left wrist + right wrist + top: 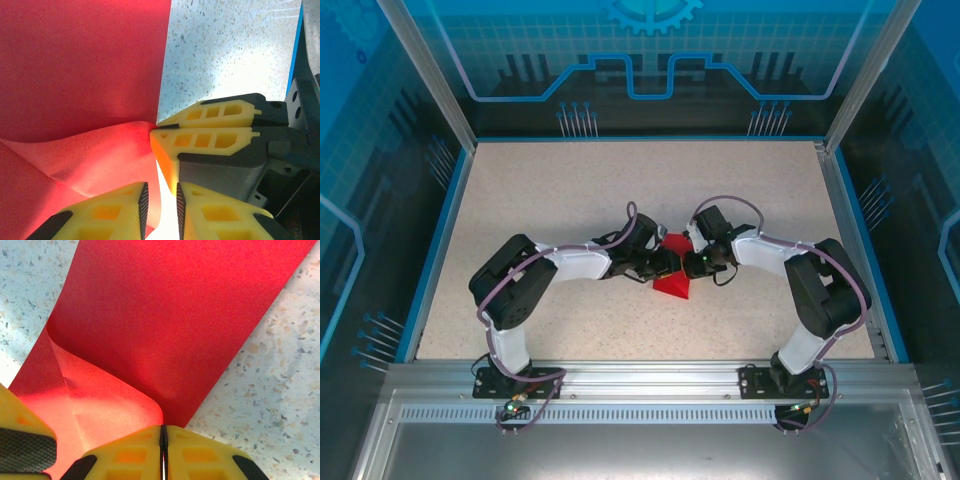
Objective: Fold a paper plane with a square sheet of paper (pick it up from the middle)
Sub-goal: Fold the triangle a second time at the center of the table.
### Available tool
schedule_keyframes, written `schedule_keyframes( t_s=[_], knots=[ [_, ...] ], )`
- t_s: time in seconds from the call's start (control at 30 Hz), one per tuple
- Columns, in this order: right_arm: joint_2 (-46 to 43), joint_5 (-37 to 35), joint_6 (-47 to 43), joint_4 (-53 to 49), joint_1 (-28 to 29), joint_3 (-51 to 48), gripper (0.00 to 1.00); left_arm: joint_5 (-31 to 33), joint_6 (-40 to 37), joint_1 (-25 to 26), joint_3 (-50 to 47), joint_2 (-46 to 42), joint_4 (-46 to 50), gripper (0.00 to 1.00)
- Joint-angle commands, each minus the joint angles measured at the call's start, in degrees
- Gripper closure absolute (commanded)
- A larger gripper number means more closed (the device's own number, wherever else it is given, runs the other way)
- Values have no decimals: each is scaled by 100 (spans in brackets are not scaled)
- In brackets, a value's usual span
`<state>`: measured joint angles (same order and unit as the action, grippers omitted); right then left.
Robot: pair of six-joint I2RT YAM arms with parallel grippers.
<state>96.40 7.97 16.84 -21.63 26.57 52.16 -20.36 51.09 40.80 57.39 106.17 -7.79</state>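
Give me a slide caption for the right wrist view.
Right claw pinches a curled edge of the red paper over the speckled table.

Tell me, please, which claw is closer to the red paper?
Right, narrowly: the right claw is pinched shut on a curled edge of the red paper; the left claw is right at its edge, jaws parted.

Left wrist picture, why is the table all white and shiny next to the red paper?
Left wrist view: strong glare bleaches the table, and the curled part of the red paper glows pinkish. Right wrist view: softer, even light, so the table's speckles stay sharp.
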Motion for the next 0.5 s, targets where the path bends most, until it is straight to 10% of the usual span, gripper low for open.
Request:
schedule_keyframes(
  t_s=[0.0,0.47],
  knots=[
    [72,43,-76,-96,-78,122,90,50,4,60,86,136,85,76],
    [133,82,-84,-148,-80,154,88,138,68,66,-7,507,198,82]
  ],
)
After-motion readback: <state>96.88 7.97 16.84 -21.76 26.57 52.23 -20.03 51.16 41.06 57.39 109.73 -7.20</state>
